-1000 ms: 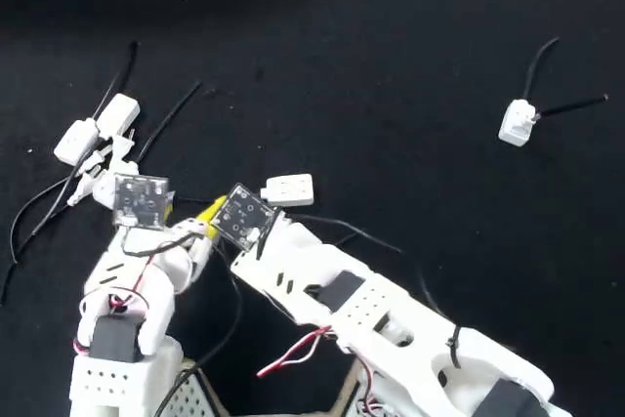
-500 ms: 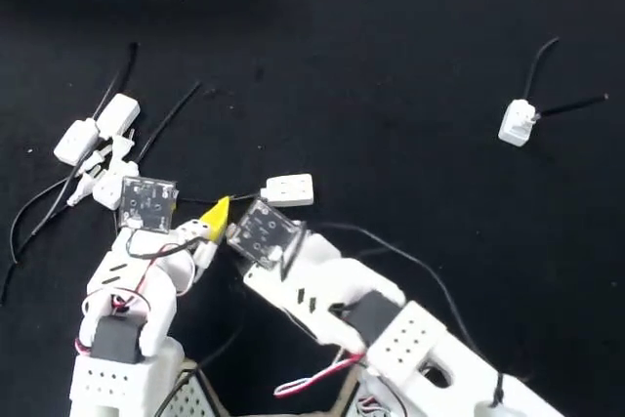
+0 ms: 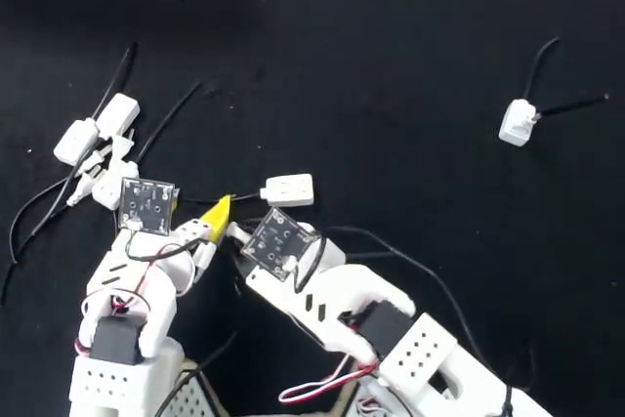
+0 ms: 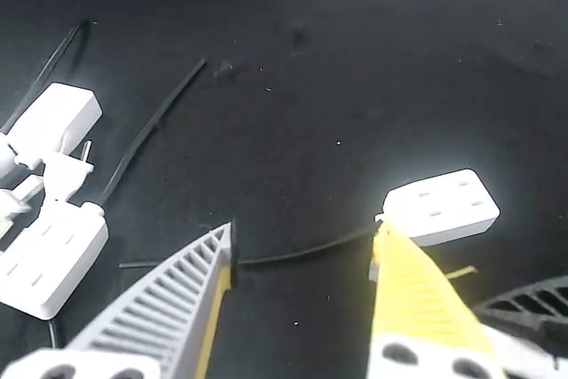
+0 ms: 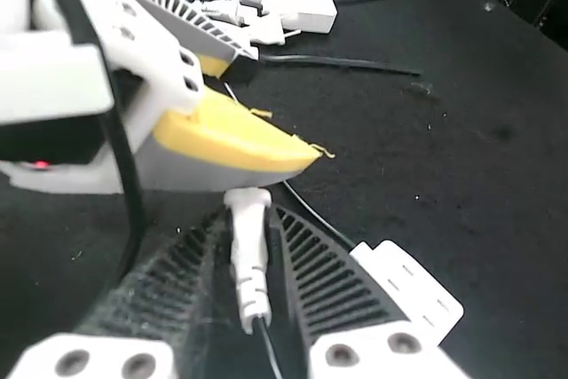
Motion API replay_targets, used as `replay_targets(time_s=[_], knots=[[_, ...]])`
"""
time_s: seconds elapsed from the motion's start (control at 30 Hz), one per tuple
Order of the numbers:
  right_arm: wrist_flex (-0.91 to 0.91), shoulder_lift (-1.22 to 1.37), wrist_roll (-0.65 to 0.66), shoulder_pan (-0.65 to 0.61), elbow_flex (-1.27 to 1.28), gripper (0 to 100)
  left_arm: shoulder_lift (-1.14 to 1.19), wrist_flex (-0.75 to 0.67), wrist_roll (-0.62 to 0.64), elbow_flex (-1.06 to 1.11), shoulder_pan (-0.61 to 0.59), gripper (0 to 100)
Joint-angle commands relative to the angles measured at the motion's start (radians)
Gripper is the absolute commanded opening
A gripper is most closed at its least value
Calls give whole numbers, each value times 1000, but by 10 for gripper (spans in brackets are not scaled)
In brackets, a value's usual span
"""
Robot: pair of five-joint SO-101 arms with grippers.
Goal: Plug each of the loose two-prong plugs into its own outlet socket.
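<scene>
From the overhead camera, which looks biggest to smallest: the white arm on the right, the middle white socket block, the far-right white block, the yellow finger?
1. right arm, by far.
2. middle socket block and far-right white block: too alike to rank.
3. yellow finger, the smallest.

socket cluster (image 3: pixel 96 134) at far left, middle socket (image 3: pixel 289 189) right of it, lone socket (image 3: pixel 517 122) far right, well apart

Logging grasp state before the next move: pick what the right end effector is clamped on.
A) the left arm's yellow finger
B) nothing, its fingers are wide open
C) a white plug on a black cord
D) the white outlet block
C: in the right wrist view the right end effector is shut on the white plug, while the outlet block lies ungripped on the table.
</scene>
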Motion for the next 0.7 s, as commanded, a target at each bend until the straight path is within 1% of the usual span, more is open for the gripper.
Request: replay_targets(time_s=[0.0,0.1,0.3,0.5,0.67], knots=[[-12,-51,-9,26,-16,10,6,12,-14,-13,19,254],[-12,-50,-3,26,2,10,5,9,-14,-18,1,254],[-6,-48,-3,28,64,10,3,14,-3,-96,-127,253],[0,-47,-3,106,79,10,3,14,52,-107,-208,253],[132,24,-3,124,-38,10,3,11,58,-101,-225,253]])
